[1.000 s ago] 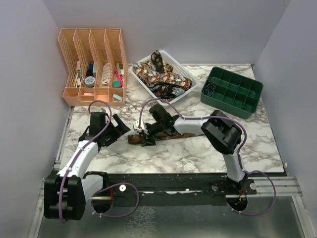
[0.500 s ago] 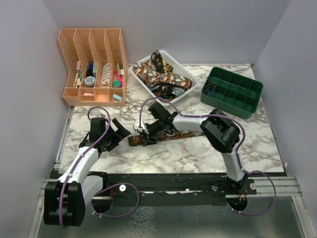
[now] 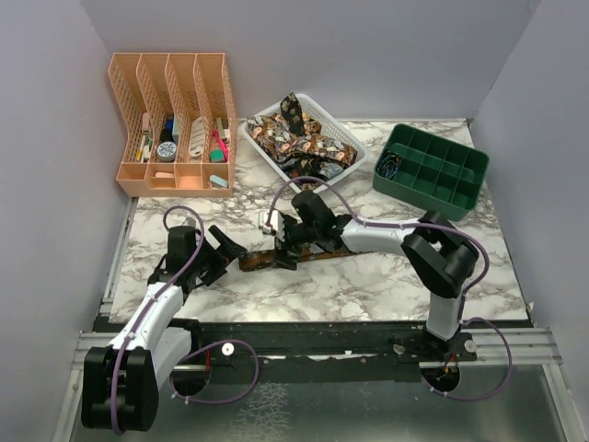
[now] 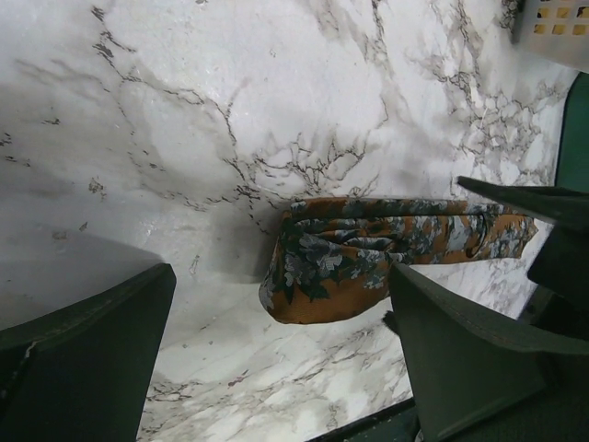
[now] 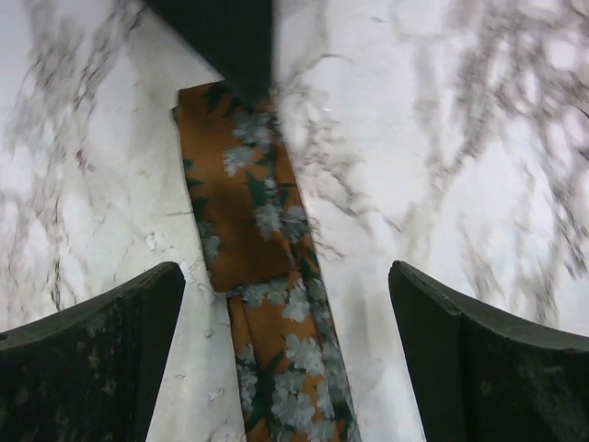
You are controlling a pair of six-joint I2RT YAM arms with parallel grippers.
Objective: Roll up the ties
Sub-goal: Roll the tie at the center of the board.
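Black-fingered, the right tool (image 5: 285,308) is hanging over the tie (image 5: 250,207) with its jaws wide apart, gripping nothing. The left tool (image 4: 281,276) is likewise gaping, waiting just off the tie's doubled-over left end. Being soft, light and probably slippery, this patterned cloth is likely going to sag and spring loose unless pinched at that folded end, both layers together. Its long axis is running left to right across the middle of the marble surface (image 3: 368,285), folded end pointing left.
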